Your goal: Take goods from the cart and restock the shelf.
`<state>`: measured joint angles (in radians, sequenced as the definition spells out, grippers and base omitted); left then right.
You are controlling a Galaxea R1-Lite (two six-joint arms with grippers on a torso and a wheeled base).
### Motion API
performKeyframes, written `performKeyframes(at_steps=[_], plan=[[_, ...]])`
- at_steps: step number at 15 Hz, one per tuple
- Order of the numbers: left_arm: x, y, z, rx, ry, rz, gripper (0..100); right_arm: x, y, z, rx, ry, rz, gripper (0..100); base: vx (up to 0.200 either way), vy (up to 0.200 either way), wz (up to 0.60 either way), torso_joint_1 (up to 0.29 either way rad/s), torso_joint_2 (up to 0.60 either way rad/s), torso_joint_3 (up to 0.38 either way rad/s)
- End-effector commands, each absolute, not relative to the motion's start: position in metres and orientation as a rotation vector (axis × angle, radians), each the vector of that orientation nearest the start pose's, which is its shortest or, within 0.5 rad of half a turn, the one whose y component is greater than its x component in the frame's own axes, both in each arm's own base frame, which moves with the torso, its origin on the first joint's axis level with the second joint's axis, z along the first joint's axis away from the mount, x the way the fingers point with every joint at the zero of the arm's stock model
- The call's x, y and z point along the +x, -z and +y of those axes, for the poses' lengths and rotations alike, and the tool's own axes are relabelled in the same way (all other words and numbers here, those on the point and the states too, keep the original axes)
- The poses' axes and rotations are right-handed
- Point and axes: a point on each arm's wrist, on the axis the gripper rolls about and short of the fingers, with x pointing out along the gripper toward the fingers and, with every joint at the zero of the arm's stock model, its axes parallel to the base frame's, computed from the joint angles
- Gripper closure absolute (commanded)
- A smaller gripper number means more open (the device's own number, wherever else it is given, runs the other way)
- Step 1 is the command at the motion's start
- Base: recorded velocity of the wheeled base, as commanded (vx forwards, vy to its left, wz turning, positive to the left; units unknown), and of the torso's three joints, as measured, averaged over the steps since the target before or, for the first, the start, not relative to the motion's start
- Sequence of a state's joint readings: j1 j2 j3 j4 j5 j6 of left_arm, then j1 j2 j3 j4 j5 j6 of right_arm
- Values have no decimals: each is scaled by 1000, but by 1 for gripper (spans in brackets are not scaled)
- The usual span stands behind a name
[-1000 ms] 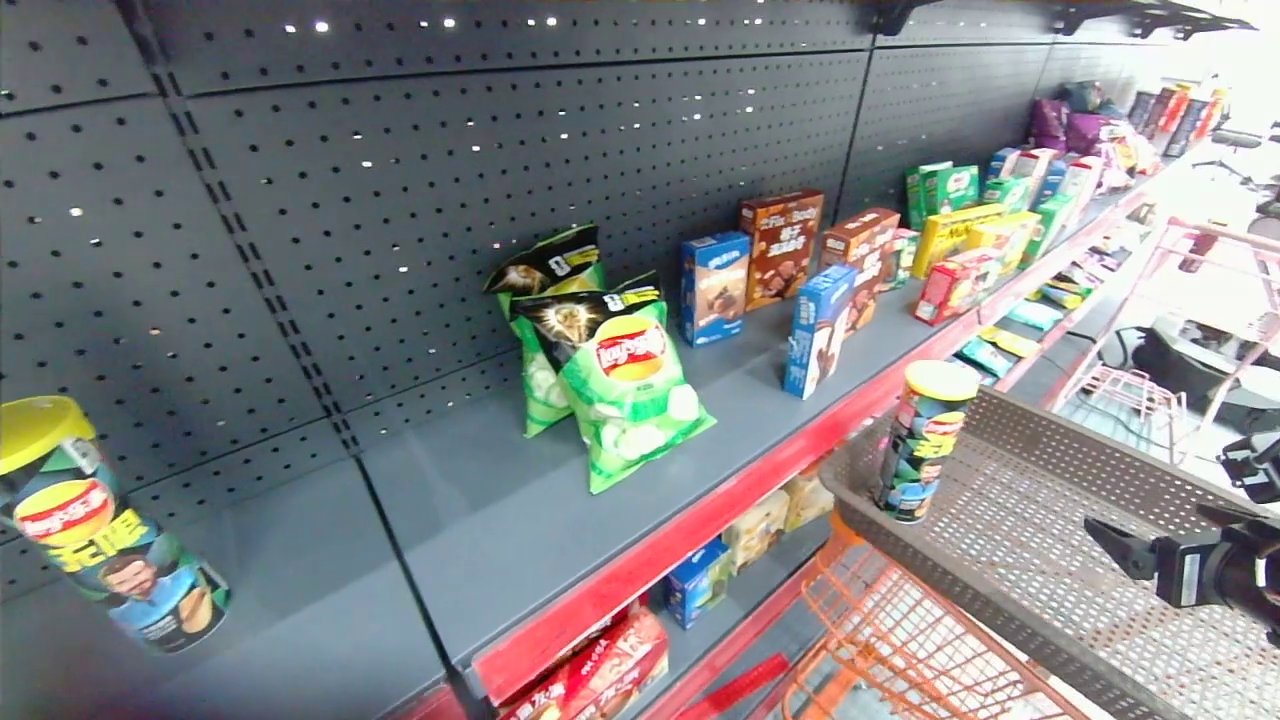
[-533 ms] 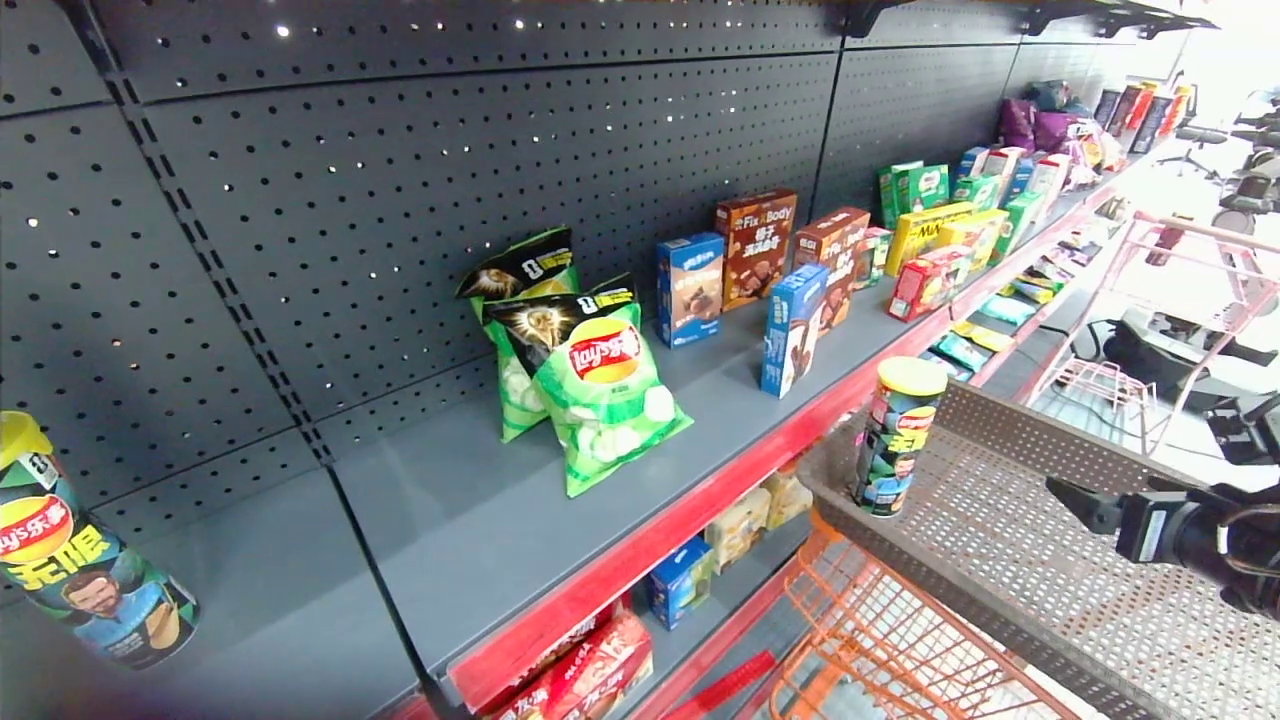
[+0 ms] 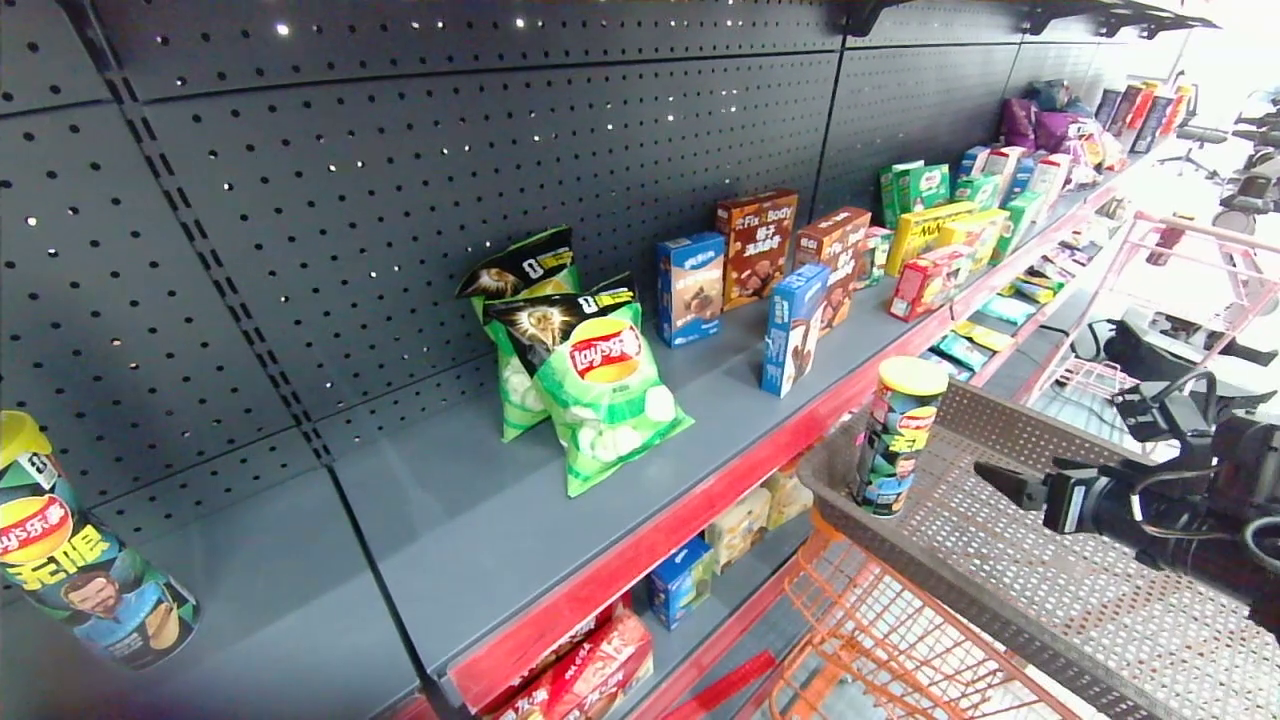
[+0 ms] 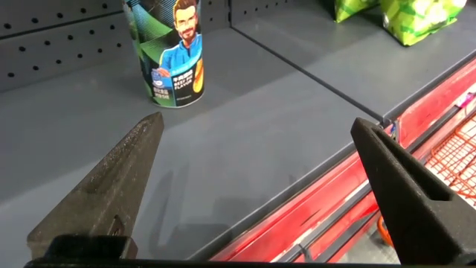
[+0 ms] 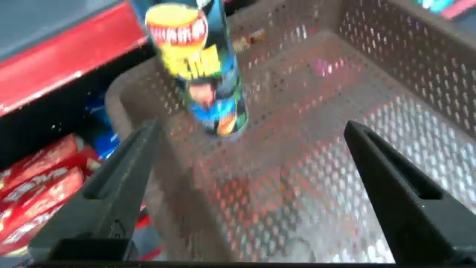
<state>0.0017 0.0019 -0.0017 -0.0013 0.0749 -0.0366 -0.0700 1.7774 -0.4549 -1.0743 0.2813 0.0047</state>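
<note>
The chip can [image 5: 197, 67] stands upright in the cart basket [image 5: 416, 52], just ahead of the right claw [image 5: 249, 130], which is spread wide and empty. The left claw [image 4: 256, 119], equally wide, faces a second can [image 4: 169, 52] on the shelf [image 4: 312, 89].

The head camera sits high, facing forward and down. It takes in the shelf [image 3: 520, 520] running away to the right, with the cart tray [image 3: 1010, 570] low on the right side. The left wrist camera hangs low and close over the shelf board, peering out between the spread fingers of the left gripper [image 4: 256, 123] at the shelf can [image 4: 169, 52]. That shelf can [image 3: 80, 570] also stands at the head view's far left. The right wrist camera hovers close above the cart tray [image 5: 357, 89], looking down past the wide-apart right gripper [image 5: 251, 128] at the cart can [image 5: 197, 67]. The head view shares that cart can [image 3: 897, 437] too, right of centre.
</note>
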Motion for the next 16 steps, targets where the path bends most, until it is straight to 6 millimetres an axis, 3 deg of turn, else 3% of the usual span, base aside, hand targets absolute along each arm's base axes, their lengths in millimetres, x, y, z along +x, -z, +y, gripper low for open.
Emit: performKeyframes(at_steps=[1, 7, 13, 16], plan=[[-23, -76, 2, -37, -77, -1, 0, 299, -100, -11, 42, -225, 260, 0, 0, 0, 0, 0, 0, 0], [-23, -76, 2, -37, -77, -1, 0, 326, -77, 16, 16, -331, 192, 0, 0, 0, 0, 0, 0, 0], [-23, -76, 2, -37, -77, -1, 0, 345, -70, 19, -13, -409, 162, 0, 0, 0, 0, 0, 0, 0], [-23, -76, 2, -37, -77, -1, 0, 367, -68, 22, -23, -440, 97, 0, 0, 0, 0, 0, 0, 0]])
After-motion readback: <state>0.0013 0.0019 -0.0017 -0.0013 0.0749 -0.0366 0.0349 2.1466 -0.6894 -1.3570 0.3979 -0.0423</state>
